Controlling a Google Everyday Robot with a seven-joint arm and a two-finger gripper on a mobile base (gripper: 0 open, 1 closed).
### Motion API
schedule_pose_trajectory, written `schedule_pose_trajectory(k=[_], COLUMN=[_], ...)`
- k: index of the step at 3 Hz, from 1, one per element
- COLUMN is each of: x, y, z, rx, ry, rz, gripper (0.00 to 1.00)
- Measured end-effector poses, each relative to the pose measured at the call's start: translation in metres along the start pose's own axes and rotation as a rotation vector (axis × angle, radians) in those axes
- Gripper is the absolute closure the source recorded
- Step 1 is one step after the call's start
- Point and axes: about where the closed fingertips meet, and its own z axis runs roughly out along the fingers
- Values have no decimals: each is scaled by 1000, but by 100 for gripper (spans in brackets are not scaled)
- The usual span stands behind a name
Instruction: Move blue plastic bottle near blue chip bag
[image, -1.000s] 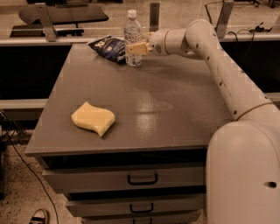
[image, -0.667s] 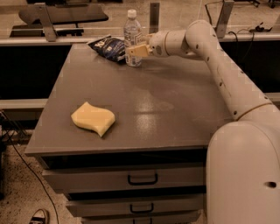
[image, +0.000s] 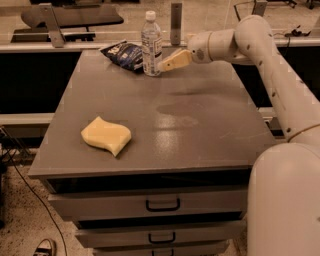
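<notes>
The blue plastic bottle (image: 151, 42), clear with a white cap and a white-and-blue label, stands upright at the far end of the grey table (image: 200, 130). The blue chip bag (image: 124, 53), dark blue and crumpled, lies right beside it on its left, touching or nearly touching. My gripper (image: 163, 65) reaches in from the right at the bottle's lower right side. Its tan fingers (image: 175, 60) are open, with their tips at the bottle's edge and nothing held.
A pale yellow wavy sponge (image: 106, 135) lies on the near left of the table. Drawers (image: 162, 204) sit below the front edge. A glass rail and metal posts (image: 175, 20) run behind the far edge. My arm (image: 270, 65) crosses the table's right side.
My gripper has drawn back to the right, off the bottle's lower part. The bottle stays standing beside the chip bag.
</notes>
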Motion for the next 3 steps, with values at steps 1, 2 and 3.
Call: schedule_pose_trajectory(k=[1,2,3], x=[-7,-26,-49], y=[-7,-18,-24], z=[-61,-133,-189], rx=[14,77,152], ry=[0,-51,-133], rz=[-12,-35,-42], gripper=[0,0,0])
